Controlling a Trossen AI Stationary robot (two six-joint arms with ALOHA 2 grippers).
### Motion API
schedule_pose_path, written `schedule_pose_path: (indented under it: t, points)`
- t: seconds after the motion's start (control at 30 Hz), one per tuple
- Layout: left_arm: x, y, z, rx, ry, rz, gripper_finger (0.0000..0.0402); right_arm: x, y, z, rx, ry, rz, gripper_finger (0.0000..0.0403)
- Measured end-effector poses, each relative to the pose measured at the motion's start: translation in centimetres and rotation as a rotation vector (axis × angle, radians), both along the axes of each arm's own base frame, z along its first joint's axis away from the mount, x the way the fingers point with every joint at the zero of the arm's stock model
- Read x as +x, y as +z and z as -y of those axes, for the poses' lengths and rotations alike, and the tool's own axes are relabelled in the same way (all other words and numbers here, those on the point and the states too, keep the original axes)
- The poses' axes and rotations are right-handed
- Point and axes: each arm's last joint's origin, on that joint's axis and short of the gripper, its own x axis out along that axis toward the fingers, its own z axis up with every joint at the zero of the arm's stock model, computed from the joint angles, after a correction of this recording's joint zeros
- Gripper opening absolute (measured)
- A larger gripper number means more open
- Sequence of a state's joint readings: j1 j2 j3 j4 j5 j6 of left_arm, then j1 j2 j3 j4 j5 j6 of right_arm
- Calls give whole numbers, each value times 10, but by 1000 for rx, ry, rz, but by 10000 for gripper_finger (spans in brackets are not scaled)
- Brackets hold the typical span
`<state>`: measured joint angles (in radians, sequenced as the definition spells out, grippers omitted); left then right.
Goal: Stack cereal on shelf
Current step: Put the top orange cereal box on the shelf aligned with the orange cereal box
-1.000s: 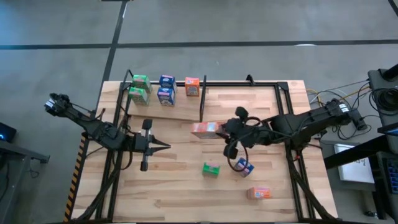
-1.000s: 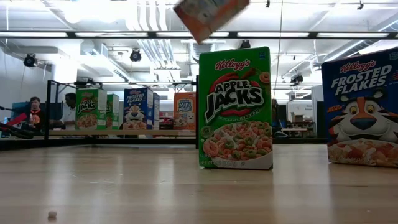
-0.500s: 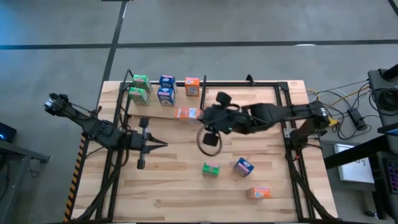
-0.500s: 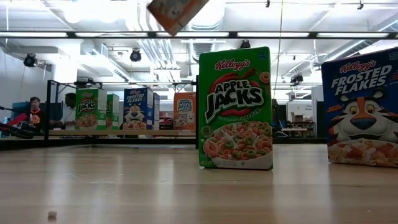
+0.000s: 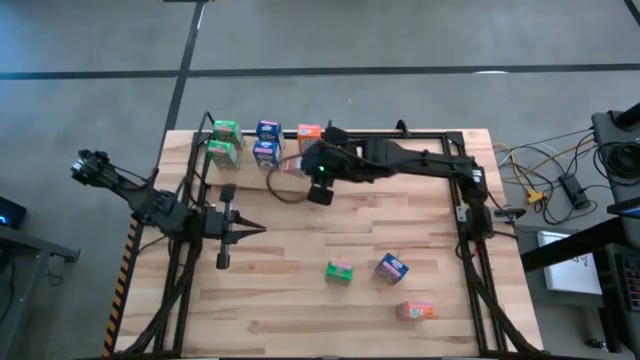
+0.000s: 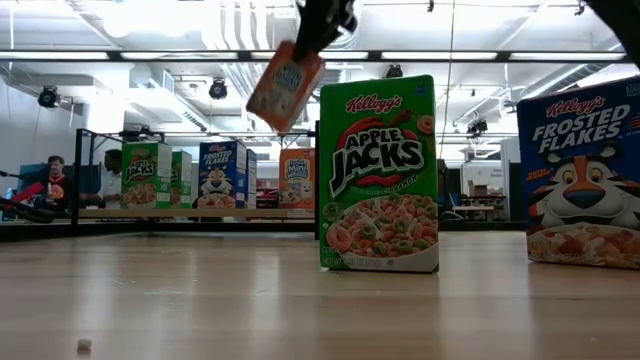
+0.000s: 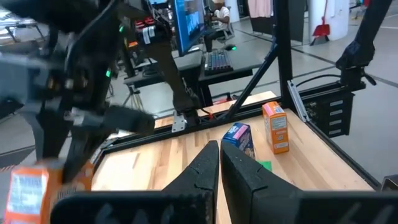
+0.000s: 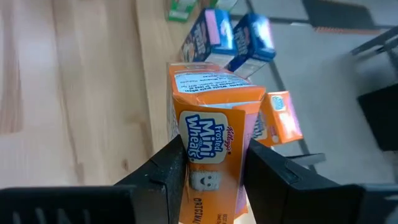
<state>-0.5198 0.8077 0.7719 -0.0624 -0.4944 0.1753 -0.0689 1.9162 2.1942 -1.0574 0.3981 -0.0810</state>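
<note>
My right gripper [image 5: 305, 168] is shut on an orange cereal box [image 8: 208, 124], held in the air just in front of the shelf [image 5: 245, 176]. The shelf is a light plank in a black frame at the table's far left. On it stand two green boxes [image 5: 225, 141], two blue boxes [image 5: 266, 142] and one orange box [image 5: 309, 135]. A green box [image 5: 339, 271], a blue box [image 5: 391, 267] and an orange box [image 5: 415, 310] rest on the tabletop. My left gripper [image 5: 243, 231] hovers shut over the table's left half, holding nothing. My right gripper pinches the orange box between its two fingers [image 8: 168, 165], by two opposite sides [image 8: 183, 155] near one end. The fingers slant down from the table's right side. The box hangs tilted below the gripper [image 6: 285, 85], lifted clear of table and shelf.
A black upright rod [image 5: 326, 160] bounds the shelf on its right, close to my right arm. Black frame rails [image 5: 465, 200] run along the table's sides. Bare tabletop lies between the shelf and the three loose boxes.
My right gripper has carried the orange box from the table's middle toward the far left, up to the shelf front. It rolled and tipped on the way, so the box now hangs more upright and lower in the low view. The other boxes have kept still.
</note>
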Motion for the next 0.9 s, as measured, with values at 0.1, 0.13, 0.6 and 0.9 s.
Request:
schedule_pose_path:
  t: [0.1,0.13,0.6,0.9]
  points:
    - [-1,0,-1,4,34,0,0,7,-11,16,21,0,-28,127]
    - [-1,0,-2,7,44,-3,0,9,-15,20,17,-2,-41,127]
    - [1,-2,-1,9,49,-13,0,35,-67,58,-32,19,-192,128]
    - [1,-2,-1,10,48,-14,0,42,-79,61,-49,48,-219,128]
